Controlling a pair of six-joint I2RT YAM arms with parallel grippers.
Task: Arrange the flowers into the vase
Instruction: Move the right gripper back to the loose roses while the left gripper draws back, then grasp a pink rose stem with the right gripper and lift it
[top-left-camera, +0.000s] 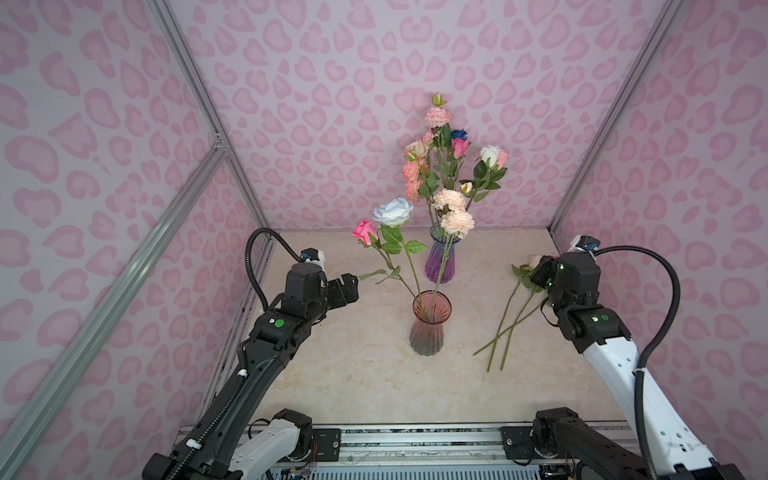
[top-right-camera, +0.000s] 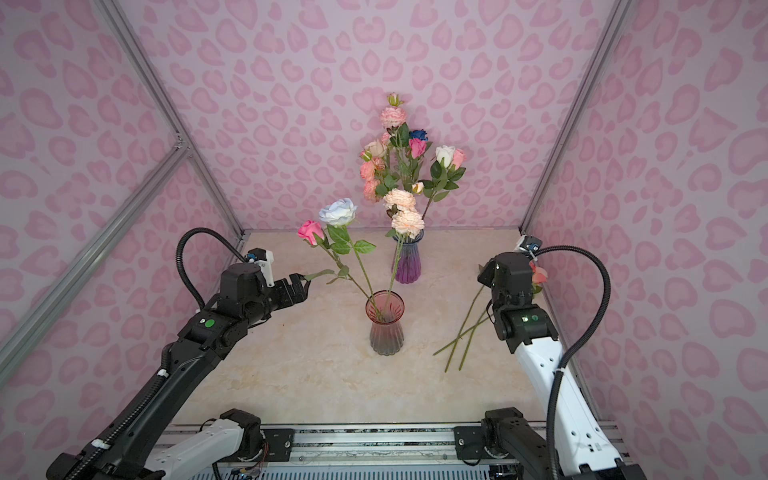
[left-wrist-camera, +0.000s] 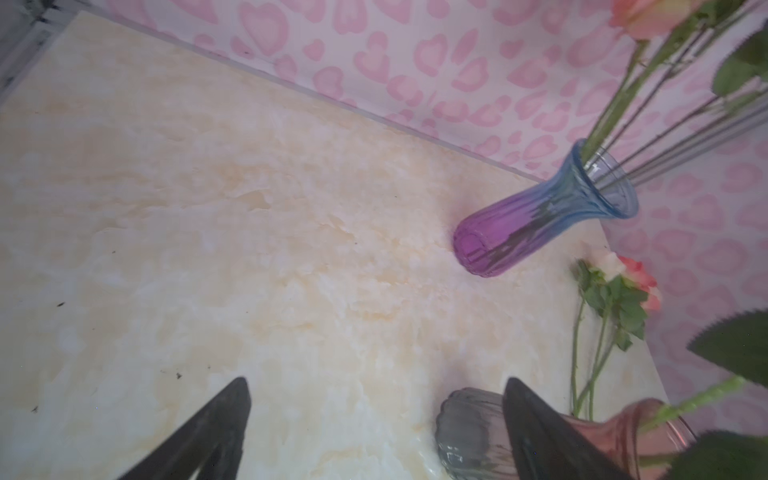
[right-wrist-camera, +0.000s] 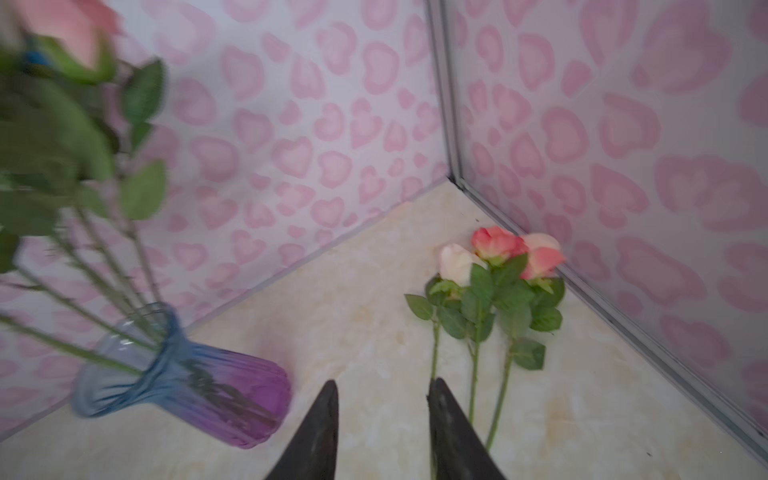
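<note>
I had my right gripper (right-wrist-camera: 382, 382) parted, empty, beside the loose roses (right-wrist-camera: 496, 245) at the red vase's (top-left-camera: 428, 328) three o'clock, seemingly for picking; my left gripper (left-wrist-camera: 376, 380) gaped empty.

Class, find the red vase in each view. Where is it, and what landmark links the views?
In a top view: red vase mid-table, nearer than the purple vase.
In a top view: red vase, likewise.
Left wrist: red vase partly behind a left finger.
Right wrist: not in it.
Landmark: purple vase, seen in all four.
</note>
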